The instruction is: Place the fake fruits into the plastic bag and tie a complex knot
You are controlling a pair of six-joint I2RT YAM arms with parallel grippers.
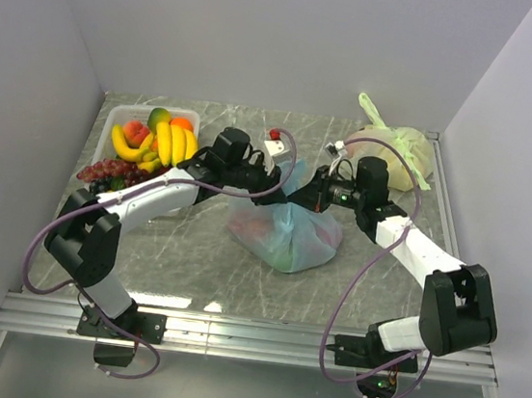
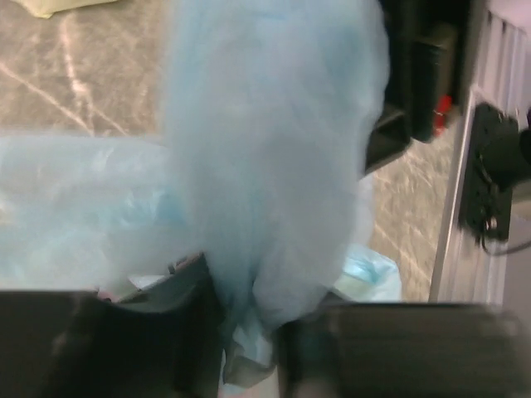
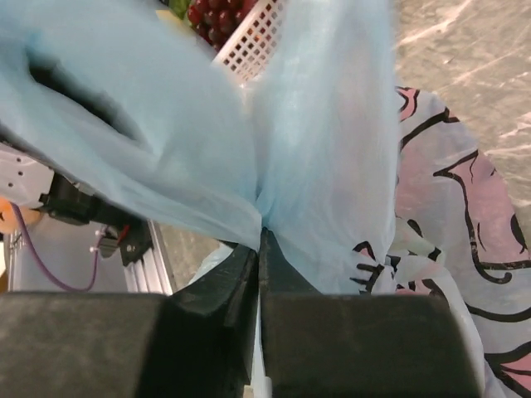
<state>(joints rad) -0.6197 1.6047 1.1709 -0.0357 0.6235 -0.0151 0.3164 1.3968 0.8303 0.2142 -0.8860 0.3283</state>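
My left gripper (image 2: 255,332) pinches the plastic bag (image 2: 265,166). My right gripper (image 3: 260,257) is squeezed tight on it too.

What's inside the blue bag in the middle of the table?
Through the thin plastic bag you can see blurry red and green shapes, the fake fruits. How many there are, and which kinds, is hidden by the crumpled plastic.
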